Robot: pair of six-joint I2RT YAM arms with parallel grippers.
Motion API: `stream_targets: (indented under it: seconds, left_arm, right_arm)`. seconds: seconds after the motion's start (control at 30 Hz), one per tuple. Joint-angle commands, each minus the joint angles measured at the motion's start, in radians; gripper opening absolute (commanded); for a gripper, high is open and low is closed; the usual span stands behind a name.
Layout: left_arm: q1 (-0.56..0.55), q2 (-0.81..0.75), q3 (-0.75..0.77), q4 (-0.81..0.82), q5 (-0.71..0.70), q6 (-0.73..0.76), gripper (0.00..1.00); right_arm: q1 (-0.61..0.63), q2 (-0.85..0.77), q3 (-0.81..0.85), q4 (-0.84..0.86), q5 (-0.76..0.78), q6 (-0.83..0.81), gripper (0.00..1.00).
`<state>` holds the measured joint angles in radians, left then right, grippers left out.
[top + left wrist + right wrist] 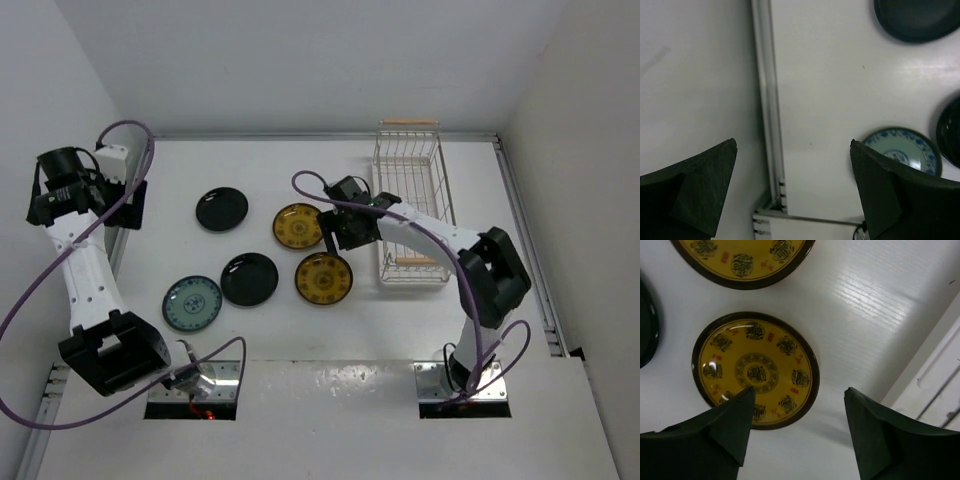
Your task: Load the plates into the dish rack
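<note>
Five plates lie flat on the white table: a black plate (221, 209), a yellow patterned plate (298, 226), a second black plate (249, 279), a second yellow plate (323, 278) and a teal plate (192, 303). The white wire dish rack (410, 200) stands at the right with no plates in it. My right gripper (343, 226) is open and empty, between the yellow plates and the rack. In the right wrist view it (797, 390) hovers by the rim of one yellow plate (755, 365). My left gripper (132, 205) is open and empty at the table's left edge (792, 145).
A metal rail (767, 100) runs along the table's left edge below my left gripper. The teal plate (900, 150) and a black plate (917, 17) show in the left wrist view. White walls enclose the table on three sides. Purple cables loop off both arms.
</note>
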<state>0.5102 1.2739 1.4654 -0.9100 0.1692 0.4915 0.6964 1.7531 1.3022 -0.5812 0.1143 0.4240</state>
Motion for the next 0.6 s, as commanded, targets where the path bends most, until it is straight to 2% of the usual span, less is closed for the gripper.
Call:
stream_targets:
  seconds: [0.0,0.13,0.23,0.37,0.5,0.53,0.57]
  left_arm:
    - [-0.01,-0.011,-0.063,-0.02,0.019,-0.045,1.0]
    - [-0.019,0.012,-0.074,-0.02,0.061,-0.068,1.0]
    - [-0.019,0.021,-0.065,-0.02,0.061,-0.068,1.0]
    - [-0.019,0.031,-0.056,-0.029,0.061,-0.077,1.0]
    - [-0.019,0.031,-0.056,-0.029,0.061,-0.077,1.0]
    - [-0.019,0.031,-0.056,-0.029,0.061,-0.077,1.0]
    - [-0.019,0.031,-0.056,-0.029,0.061,-0.077,1.0]
  right_arm:
    - [-0.006,0.04,-0.024,0.061,-0.069,0.075,0.73]
    - [-0.037,0.141,-0.037,0.057,-0.07,0.07,0.74]
    - [-0.054,0.177,-0.076,0.102,-0.152,0.067,0.74]
    - [-0.041,0.209,-0.103,0.136,-0.169,0.042,0.66]
    - [-0.041,0.206,-0.158,0.173,-0.192,0.042,0.5]
    - [-0.044,0.194,-0.17,0.175,-0.197,0.044,0.36]
    - [-0.044,0.186,-0.176,0.172,-0.196,0.042,0.28]
